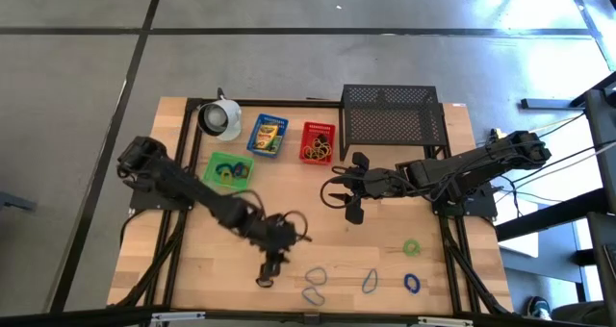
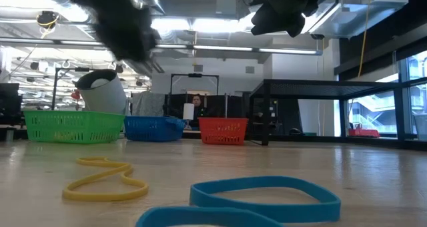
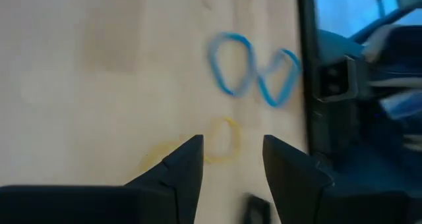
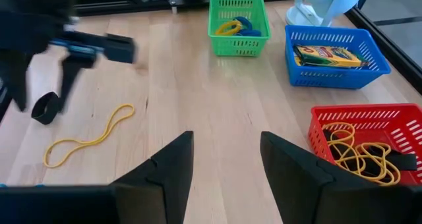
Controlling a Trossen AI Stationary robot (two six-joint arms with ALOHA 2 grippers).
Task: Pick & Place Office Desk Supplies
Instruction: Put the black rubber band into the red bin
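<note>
The left gripper point(image 1: 267, 272) is hanging low over the front of the table point(image 1: 192, 269), its fingers point(image 3: 188, 168) standing apart with nothing between them. Right beyond its fingertips a yellow band point(image 3: 221, 141) is lying flat on the wood, and a little past that two blue bands point(image 3: 254, 69) are resting side by side near the table's front edge. In the low view the yellow band point(image 2: 107, 180) is sitting just behind the nearest blue band point(image 2: 267, 193).

The right gripper point(image 1: 352, 197) is hovering over the middle of the table, fingers point(image 4: 168, 168) parted and holding nothing. Further toward the front right corner, a green band point(image 1: 412, 247) and a dark blue band point(image 1: 412, 283) are lying apart from each other.

Along the back, three baskets are standing in a row. The green basket point(image 4: 217, 20) is holding yellow and blue bands, the blue basket point(image 4: 303, 69) is holding a crayon box point(image 4: 330, 55), and the red basket point(image 4: 323, 128) is holding yellow bands with something dark among them. A white cup point(image 1: 220, 118) is lying tipped beside the blue basket, and a black rack point(image 1: 390, 115) is standing at the back right.
</note>
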